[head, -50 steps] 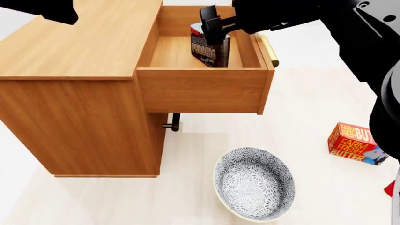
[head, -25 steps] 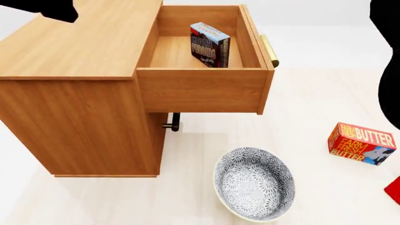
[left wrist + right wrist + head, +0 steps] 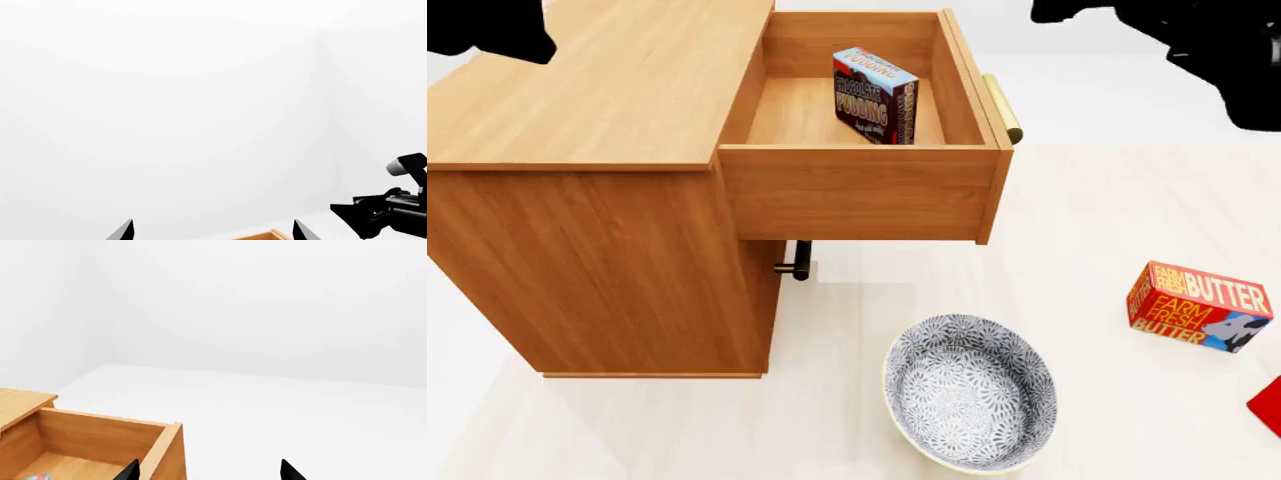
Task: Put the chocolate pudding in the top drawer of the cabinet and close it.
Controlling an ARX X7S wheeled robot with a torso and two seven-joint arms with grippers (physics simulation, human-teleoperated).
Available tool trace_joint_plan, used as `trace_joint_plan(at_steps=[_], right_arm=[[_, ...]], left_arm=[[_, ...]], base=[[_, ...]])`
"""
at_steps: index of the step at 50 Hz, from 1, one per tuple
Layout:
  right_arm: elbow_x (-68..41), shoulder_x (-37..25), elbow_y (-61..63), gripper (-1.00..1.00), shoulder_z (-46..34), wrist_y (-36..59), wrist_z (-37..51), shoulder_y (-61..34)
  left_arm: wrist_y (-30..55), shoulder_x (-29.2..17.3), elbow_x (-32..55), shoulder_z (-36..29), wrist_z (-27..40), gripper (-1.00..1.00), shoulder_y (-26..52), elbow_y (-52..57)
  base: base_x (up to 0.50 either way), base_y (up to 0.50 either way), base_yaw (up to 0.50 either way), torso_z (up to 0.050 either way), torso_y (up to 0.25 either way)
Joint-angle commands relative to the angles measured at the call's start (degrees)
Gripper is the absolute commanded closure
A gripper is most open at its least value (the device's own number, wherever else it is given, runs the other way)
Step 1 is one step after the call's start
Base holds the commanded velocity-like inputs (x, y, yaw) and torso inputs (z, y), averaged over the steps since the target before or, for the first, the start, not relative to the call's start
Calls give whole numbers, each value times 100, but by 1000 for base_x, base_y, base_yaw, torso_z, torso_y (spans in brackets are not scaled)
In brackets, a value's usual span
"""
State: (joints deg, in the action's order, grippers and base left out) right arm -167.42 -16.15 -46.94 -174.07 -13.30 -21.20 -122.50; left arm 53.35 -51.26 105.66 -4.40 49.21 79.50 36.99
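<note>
Your right pincer point(image 3: 208, 471) has let go and lifted away, fingers spread; the pudding box point(image 3: 876, 96) now stands on edge below it inside the open top drawer point(image 3: 854, 190). Closing remains.

Floor point(image 3: 1094, 230) with cabinet point(image 3: 587, 200), bowl point(image 3: 970, 390), butter box point(image 3: 1198, 305)

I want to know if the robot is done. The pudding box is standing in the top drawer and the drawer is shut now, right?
Not quite. The chocolate pudding does stand inside the top drawer, but the drawer is pulled wide open, not shut. The head view shows it sticking out from the cabinet, with neither gripper touching it.
</note>
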Motion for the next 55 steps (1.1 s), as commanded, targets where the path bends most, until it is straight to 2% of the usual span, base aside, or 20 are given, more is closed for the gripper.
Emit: trace_joint_plan(at_steps=[1,9,17,24,33,41,48,55], right_arm=[[138,-547,1273,-100,-63,-1406,440,213],[300,-716,1526,-100,42,-1893,515,654],[471,-747,1581,-100,110,-2111,549,1051],[580,-763,1589,-100,170,-2164,600,1318],[721,-726,1549,-100,301,-2166,644,1594],[855,-650,1590,-100,446,-2148,613,1657],[947,-540,1581,-100,598,-2119,565,1674],[1020,-427,1535,-100,741,-2067,527,1707]], left_arm=[[-167,-59,-166,281,-82,-100,-417,214],[-218,10,-405,356,-249,-100,-628,217],[-277,-92,-72,349,34,-100,-525,323],[-330,-128,44,372,127,-100,-538,383],[-319,-48,-255,403,-114,-100,-700,310],[-354,-114,-7,364,76,-100,-566,355],[-340,-58,-217,375,-109,-100,-659,290],[-371,-119,-52,375,19,-100,-600,342]], base=[[0,0,0,0,0],[0,0,0,0,0],[0,0,0,0,0],[0,0,0,0,0],[0,0,0,0,0],[0,0,0,0,0],[0,0,0,0,0],[0,0,0,0,0]])
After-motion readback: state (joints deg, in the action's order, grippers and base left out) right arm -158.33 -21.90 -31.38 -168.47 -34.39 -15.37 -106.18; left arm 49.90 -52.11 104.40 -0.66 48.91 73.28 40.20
